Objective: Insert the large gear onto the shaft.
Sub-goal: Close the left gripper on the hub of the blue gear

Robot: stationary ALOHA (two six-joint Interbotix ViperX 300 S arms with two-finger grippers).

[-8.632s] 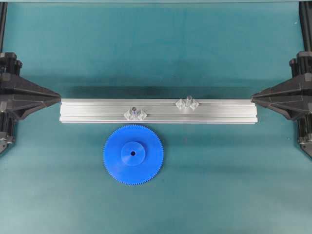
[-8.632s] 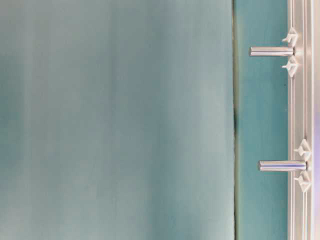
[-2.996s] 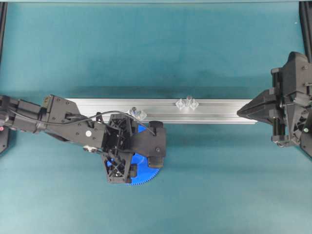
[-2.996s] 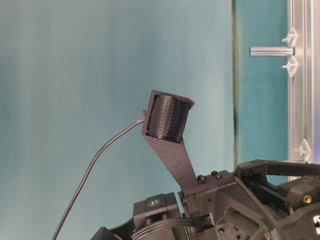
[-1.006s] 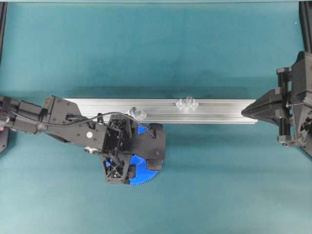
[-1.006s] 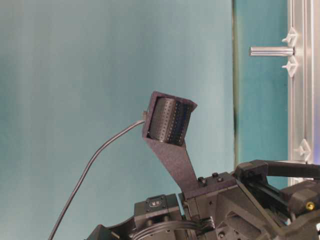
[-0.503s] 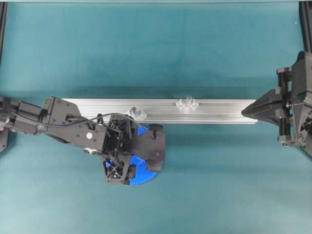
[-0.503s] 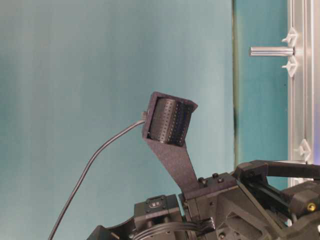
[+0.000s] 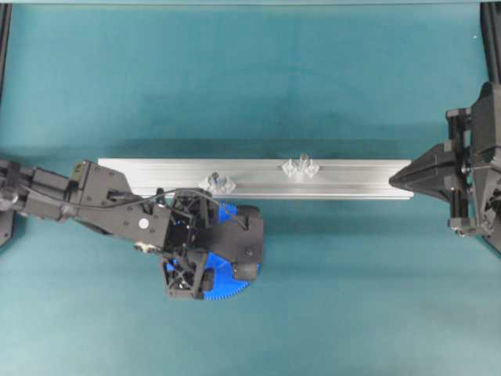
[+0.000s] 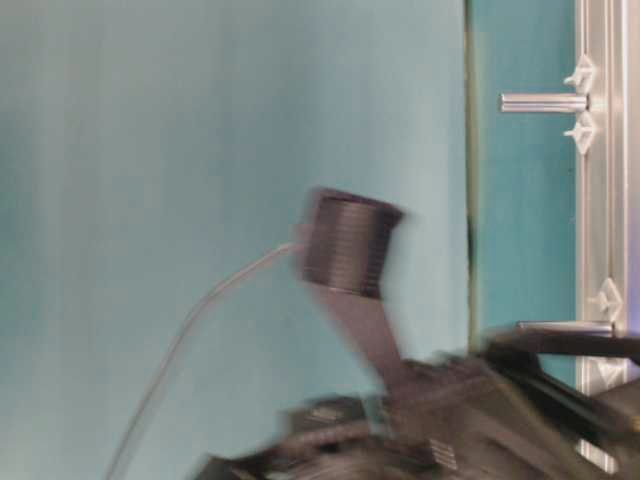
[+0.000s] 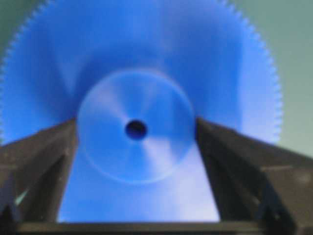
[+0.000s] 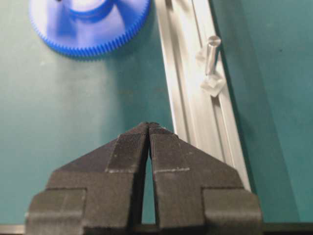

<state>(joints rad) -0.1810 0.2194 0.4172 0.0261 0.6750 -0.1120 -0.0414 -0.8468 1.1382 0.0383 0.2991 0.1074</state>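
Black left gripper (image 11: 136, 122): spread wide, clamped on nothing as far as the blur allows. Hangs directly over the large gear (image 9: 228, 285), a big bright-blue plastic disc with fine teeth, and straddles its raised round hub with one dark finger on each side, the small centre hole midway between them. Lies flat on the teal table, that gear, at lower left of centre in the overhead view, just below the long silvery aluminium rail (image 9: 352, 178).

Outward and up-right from there: the shaft (image 9: 303, 164), a short thin grey metal pin with a pale tip, upright on a small clear cross-shaped mount on the rail, near the middle of the frame. Stands with its long axis vertical, so calls for the gear kept level and the hole brought straight above the tip. Sits closer to the gear, though, the darker-tipped twin pin (image 9: 217, 182), just above it on the same rail.

Black right gripper (image 12: 148, 127): pressed shut on nothing, pointing along the rail from its right end, well apart from the gear; left arm plainly the nearer.

Count: one gear, two pins, two mounts, one rail, two grippers
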